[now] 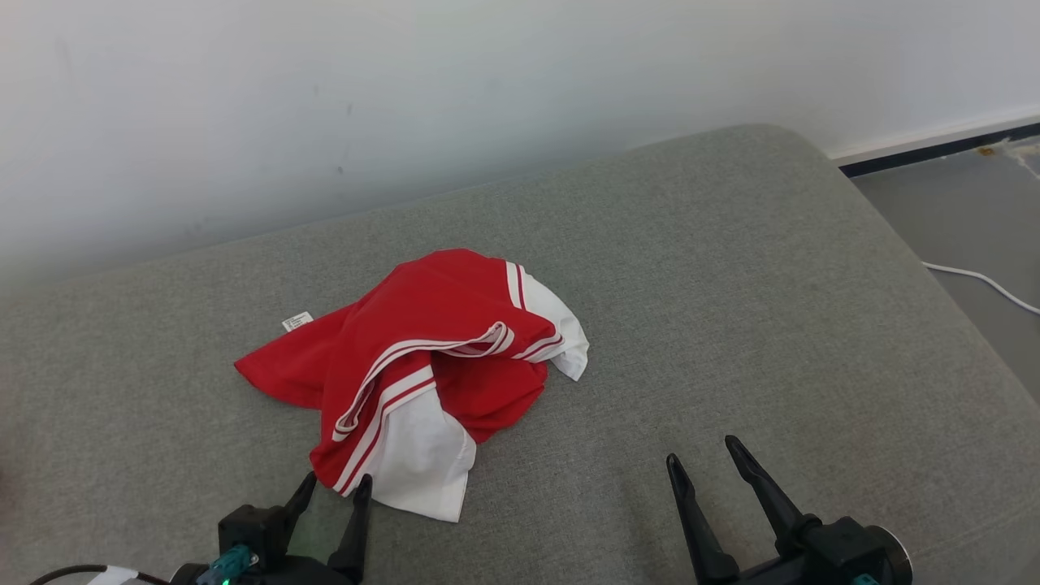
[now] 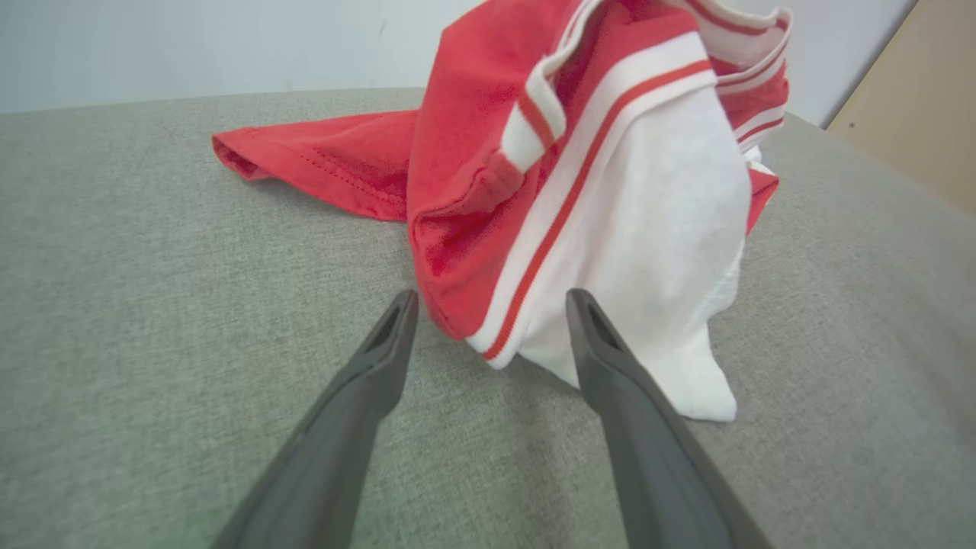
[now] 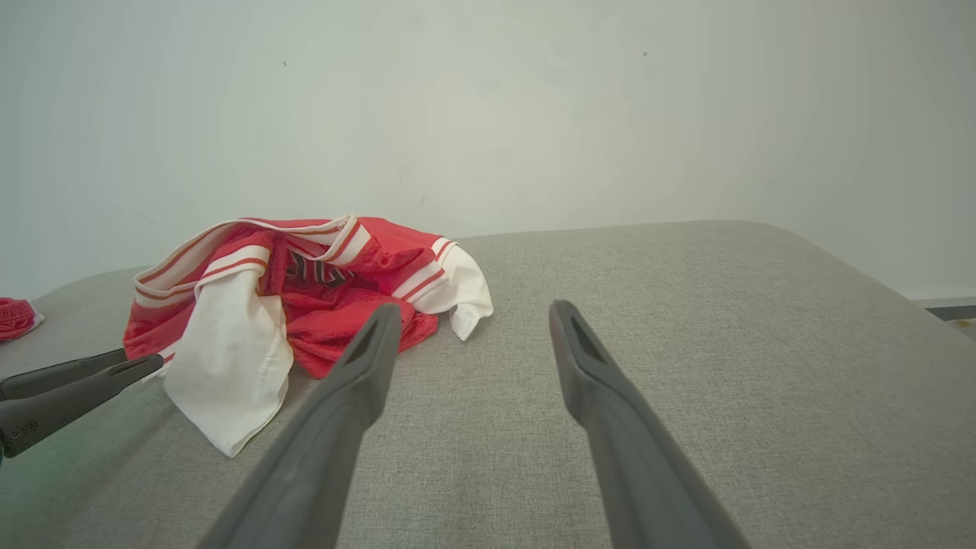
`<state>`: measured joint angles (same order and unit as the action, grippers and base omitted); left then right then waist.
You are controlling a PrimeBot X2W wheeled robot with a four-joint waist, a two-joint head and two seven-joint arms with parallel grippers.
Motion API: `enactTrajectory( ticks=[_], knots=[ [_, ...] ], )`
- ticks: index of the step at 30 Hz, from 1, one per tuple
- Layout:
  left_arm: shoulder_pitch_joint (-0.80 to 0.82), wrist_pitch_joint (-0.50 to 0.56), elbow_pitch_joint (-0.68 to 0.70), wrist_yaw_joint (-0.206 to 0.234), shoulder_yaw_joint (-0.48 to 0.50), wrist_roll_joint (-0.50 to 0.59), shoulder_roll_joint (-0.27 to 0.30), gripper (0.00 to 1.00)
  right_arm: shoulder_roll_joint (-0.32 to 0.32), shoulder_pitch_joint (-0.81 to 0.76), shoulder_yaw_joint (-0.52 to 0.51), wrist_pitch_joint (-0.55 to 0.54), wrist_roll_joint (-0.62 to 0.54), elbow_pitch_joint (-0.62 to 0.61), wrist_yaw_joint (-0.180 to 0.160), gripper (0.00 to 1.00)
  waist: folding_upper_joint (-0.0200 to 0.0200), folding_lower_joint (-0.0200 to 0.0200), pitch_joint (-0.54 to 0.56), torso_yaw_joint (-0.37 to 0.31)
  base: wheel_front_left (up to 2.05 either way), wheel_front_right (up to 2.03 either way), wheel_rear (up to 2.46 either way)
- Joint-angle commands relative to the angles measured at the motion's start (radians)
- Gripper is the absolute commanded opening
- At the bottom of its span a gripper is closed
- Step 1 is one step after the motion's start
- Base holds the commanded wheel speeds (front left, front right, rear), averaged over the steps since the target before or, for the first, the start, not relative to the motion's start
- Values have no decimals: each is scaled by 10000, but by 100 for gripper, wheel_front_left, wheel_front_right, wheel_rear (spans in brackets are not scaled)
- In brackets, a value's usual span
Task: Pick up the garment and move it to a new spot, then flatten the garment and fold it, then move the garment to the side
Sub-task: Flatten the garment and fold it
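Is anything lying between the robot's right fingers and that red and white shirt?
No, just bare grey cushion between the right gripper and the garment, clear in the head view.

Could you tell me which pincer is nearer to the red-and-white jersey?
Left. The left pincer sits open at the near edge of the jersey; the right pincer is open over the grey cushion, well off to the jersey's right.
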<state>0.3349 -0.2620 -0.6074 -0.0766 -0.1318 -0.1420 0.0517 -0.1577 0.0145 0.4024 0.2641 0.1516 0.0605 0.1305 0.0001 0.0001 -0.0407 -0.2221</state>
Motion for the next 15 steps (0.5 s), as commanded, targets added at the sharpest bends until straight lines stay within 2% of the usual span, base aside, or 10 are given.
enactTrajectory(
  ticks=[1, 6, 7, 8, 9, 10, 15],
  knots=[
    [61, -30, -67, 11, 59, 35, 40, 100, -41, 61, 10, 9, -53, 2, 4, 100, -1, -1, -99, -100, 0, 0, 0],
    [329, -29, -314, 81, 167, 35, 21, 100, -6, 72, 36, 9, -55, 37, 4, 100, -1, -1, -193, -184, 0, 0, 0],
    [365, -30, -300, 45, 133, 107, 20, 91, 7, 93, 52, 9, -53, 47, 4, 100, -1, -1, -211, -203, 0, 0, 0],
    [365, -29, -295, 20, 125, 146, 19, 42, 14, 122, 83, 9, -47, 63, 4, 100, -1, -1, -220, -225, 0, 0, 0],
    [369, -30, -259, -3, 120, 168, 24, 18, 14, 153, 108, 9, -38, 80, 4, 100, -1, -1, -225, -241, 0, 0, 0],
    [375, -31, -212, -20, 97, 196, 18, 0, 15, 180, 132, 9, -28, 95, 4, 100, -1, -1, -224, -255, 0, 0, 0],
    [355, -31, 220, -337, 104, -512, 0, 0, 89, 191, 138, 9, 35, 135, 4, 100, -1, -1, -85, -341, 0, 0, 0]
  ],
)
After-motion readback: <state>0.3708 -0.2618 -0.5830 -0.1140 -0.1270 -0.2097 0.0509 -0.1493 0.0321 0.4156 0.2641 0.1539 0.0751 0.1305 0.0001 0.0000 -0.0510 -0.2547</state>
